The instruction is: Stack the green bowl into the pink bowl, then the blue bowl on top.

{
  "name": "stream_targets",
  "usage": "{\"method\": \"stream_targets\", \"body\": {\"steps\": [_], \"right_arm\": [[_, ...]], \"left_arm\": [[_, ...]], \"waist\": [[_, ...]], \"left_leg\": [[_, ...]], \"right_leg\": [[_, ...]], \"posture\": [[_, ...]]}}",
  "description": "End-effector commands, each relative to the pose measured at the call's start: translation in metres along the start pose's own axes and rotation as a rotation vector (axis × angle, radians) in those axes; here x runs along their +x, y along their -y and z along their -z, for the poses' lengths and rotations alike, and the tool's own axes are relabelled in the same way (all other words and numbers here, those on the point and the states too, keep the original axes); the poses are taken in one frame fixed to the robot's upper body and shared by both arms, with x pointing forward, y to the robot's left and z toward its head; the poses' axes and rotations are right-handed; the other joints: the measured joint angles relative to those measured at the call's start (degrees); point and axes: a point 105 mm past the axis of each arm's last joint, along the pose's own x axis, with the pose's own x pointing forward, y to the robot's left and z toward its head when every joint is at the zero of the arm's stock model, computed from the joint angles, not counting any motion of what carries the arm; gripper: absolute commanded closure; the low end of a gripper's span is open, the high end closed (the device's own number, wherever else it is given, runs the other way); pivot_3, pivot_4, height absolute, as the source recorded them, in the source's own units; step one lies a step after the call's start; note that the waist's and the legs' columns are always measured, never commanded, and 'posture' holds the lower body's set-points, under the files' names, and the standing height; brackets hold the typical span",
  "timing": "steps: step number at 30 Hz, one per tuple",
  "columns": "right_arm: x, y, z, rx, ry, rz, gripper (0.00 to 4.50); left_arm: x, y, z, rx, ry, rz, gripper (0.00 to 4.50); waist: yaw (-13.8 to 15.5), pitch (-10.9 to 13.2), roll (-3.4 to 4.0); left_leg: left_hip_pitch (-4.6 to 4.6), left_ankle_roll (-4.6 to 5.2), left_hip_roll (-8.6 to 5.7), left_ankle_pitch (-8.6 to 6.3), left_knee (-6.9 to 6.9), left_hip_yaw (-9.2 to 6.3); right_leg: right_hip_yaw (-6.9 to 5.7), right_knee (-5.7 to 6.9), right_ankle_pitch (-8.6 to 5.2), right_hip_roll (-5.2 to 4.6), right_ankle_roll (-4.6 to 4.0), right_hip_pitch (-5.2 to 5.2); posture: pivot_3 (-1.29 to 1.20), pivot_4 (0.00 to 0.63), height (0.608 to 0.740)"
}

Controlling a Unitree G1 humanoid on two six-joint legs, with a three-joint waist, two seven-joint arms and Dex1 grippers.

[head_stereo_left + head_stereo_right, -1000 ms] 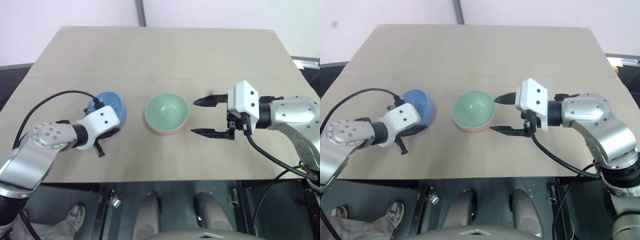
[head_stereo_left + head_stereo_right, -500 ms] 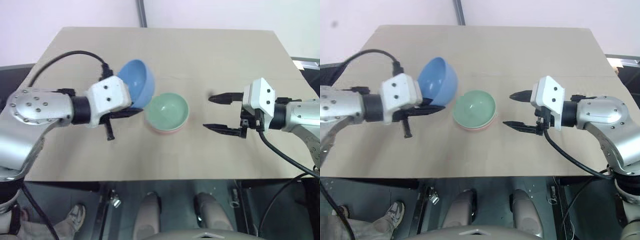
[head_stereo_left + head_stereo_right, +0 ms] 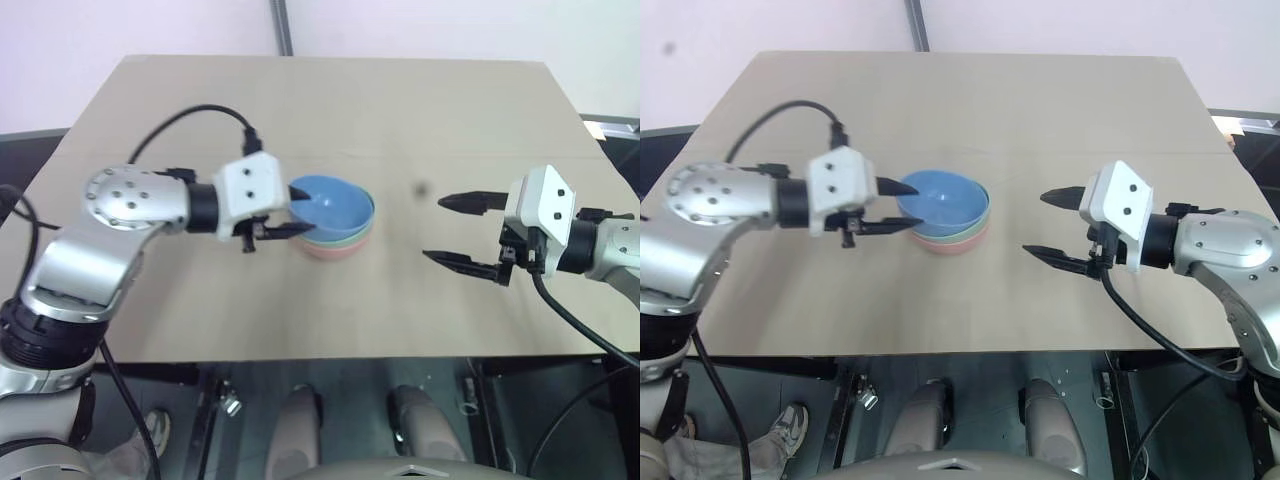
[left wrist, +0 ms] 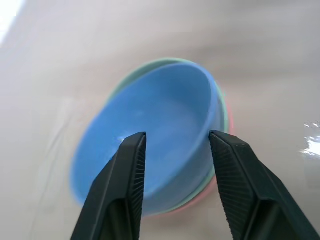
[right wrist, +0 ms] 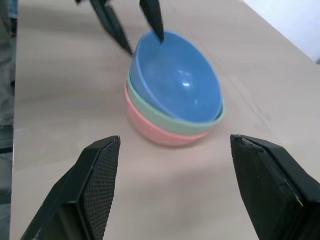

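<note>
Left gripper fingers parted astride rim of round sky-blue plastic bowl, not pinching; right gripper spread wide, empty.

A rectangular table with a plain light-tan top occupies the centre of the head views, its far edge at 12 o'clock against a pale wall. A thin grey vertical pole stands behind the far edge, just left of 12 o'clock. A person's shoe on dark floor is at 7 o'clock, below the near edge.
</note>
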Motion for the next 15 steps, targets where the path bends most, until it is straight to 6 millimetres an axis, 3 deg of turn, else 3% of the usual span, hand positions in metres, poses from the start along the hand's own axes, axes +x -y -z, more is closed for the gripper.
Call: {"method": "stream_targets", "body": {"steps": [1,5,7,9,10,13,15], "right_arm": [[-0.004,0.002,-0.004,-0.012,0.012,0.027,0.65],[-0.005,0.007,0.009,0.046,-0.016,0.049,0.65],[-0.007,0.009,0.014,0.071,-0.022,0.056,0.65],[-0.01,0.012,0.02,0.078,-0.043,0.061,0.65],[-0.012,0.012,0.023,0.08,-0.052,0.062,0.65],[-0.017,0.016,0.031,0.094,-0.076,0.077,0.65],[-0.022,0.019,0.035,0.108,-0.087,0.097,0.65]], "left_arm": [[-0.024,-0.01,0.001,-0.094,0.071,-0.105,2.29],[-0.044,-0.002,0.021,-0.216,0.155,-0.237,2.29],[-0.054,0.007,0.027,-0.283,0.181,-0.223,2.29],[-0.066,0.019,0.022,-0.448,0.281,-0.13,1.74],[-0.071,0.022,0.022,-0.466,0.292,-0.121,1.47],[-0.083,0.019,0.032,-0.435,0.272,-0.238,0.07],[-0.091,0.015,0.043,-0.443,0.272,-0.332,0.07]], "waist": [[0.11,0.0,0.01],[0.19,-0.01,0.0],[0.22,0.0,-0.02],[0.21,-0.02,-0.06],[0.32,-0.02,-0.05],[0.35,-0.03,-0.04],[0.32,-0.03,-0.04]], "left_leg": [[0.03,0.0,0.0,0.0,0.01,0.0],[-0.02,0.0,0.0,0.0,0.1,-0.02],[-0.01,0.0,0.0,0.0,0.12,-0.02],[-0.01,0.0,0.01,0.0,0.15,-0.05],[-0.01,0.0,0.02,0.0,0.15,-0.06],[0.05,0.0,0.01,0.0,0.15,-0.05],[0.08,0.0,0.01,0.0,0.15,-0.06]], "right_leg": [[0.0,0.01,0.0,-0.01,0.0,0.03],[-0.05,-0.02,0.0,-0.03,0.01,0.07],[-0.05,-0.02,0.0,-0.05,0.01,0.1],[-0.06,0.02,0.0,-0.03,0.0,0.1],[-0.08,0.02,0.0,-0.03,0.0,0.1],[-0.1,0.02,0.0,-0.05,0.0,0.15],[-0.1,0.0,0.0,-0.05,0.0,0.18]], "posture": [[0.0,0.15,0.74],[0.0,0.15,0.74],[0.0,0.15,0.74],[0.0,0.15,0.74],[0.0,0.15,0.74],[0.0,0.15,0.74],[0.0,0.15,0.74]]}}
